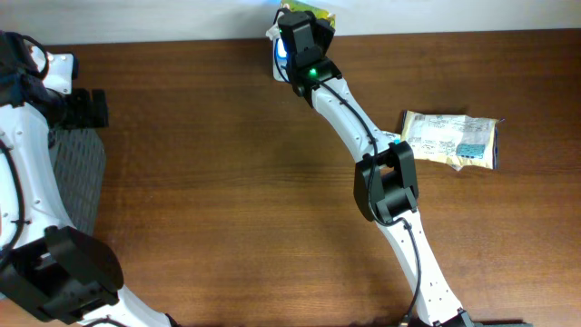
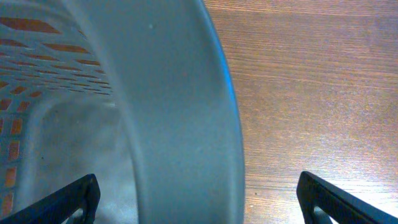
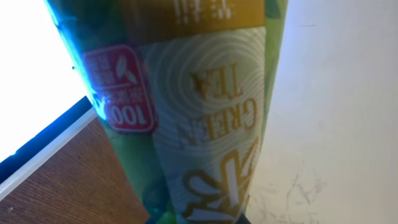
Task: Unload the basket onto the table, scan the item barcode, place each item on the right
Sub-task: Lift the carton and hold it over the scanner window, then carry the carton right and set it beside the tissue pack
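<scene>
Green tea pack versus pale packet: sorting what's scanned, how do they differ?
The green tea pack is green and yellow, held in the right gripper at the table's far edge; the pale packet is beige with a blue patch, lying flat and untouched. Both are printed wrappers.

Two arms (image 1: 349,118); one green tea pack (image 3: 205,124); two flat packets (image 1: 451,139); one grey basket (image 2: 180,124).
</scene>
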Controlling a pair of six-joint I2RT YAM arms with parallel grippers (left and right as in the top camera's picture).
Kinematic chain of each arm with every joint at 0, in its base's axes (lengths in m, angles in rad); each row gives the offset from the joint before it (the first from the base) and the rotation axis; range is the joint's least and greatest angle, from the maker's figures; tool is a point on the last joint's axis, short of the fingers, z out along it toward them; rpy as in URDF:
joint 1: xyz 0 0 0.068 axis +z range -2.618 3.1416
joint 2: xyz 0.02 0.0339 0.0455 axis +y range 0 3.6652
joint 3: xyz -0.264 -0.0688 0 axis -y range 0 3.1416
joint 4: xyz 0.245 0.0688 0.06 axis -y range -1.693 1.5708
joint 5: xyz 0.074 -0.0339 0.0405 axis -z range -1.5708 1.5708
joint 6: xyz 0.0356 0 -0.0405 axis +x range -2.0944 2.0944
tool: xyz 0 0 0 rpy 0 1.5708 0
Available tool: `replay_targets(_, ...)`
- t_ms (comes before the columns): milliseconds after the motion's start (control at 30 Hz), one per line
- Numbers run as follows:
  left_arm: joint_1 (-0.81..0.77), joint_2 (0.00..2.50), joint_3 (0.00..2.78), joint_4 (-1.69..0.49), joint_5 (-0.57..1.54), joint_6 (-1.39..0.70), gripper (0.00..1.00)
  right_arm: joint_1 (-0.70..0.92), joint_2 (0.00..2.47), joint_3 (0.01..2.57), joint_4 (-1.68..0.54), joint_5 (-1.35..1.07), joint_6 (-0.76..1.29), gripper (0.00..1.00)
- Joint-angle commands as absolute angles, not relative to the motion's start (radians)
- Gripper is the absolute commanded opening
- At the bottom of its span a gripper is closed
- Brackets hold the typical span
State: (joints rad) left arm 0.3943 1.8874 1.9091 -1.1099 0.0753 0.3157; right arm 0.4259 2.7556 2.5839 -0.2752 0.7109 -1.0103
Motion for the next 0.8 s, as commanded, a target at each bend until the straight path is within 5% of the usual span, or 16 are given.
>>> replay_targets(0,0.398,1.89,1.905,-1.112,0.083,0.331,0.99,0.423,2.739,2.592,-0.256,0.738,-0.995,0.04)
replay_targets(300,0.398,1.89,1.905,-1.112,0.083,0.331,0.99,0.453,2.589,2.592,-0.295,0.722,-0.835,0.04)
replay_targets(367,0.398,1.89,1.905,-1.112,0.083,0.331,0.99,0.473,2.492,2.592,-0.464,0.617,-0.76,0.04)
replay_targets(433,0.398,1.89,1.905,-1.112,0.083,0.331,0.99,0.492,2.331,2.592,-0.82,0.404,-0.46,0.04)
replay_targets(600,0.398,1.89,1.905,-1.112,0.083,0.331,0.99,0.466,2.215,2.592,-1.268,0.386,0.136,0.04)
replay_targets(767,0.398,1.89,1.905,-1.112,0.083,0.331,0.99,0.384,2.264,2.524,-1.603,0.112,0.279,0.04)
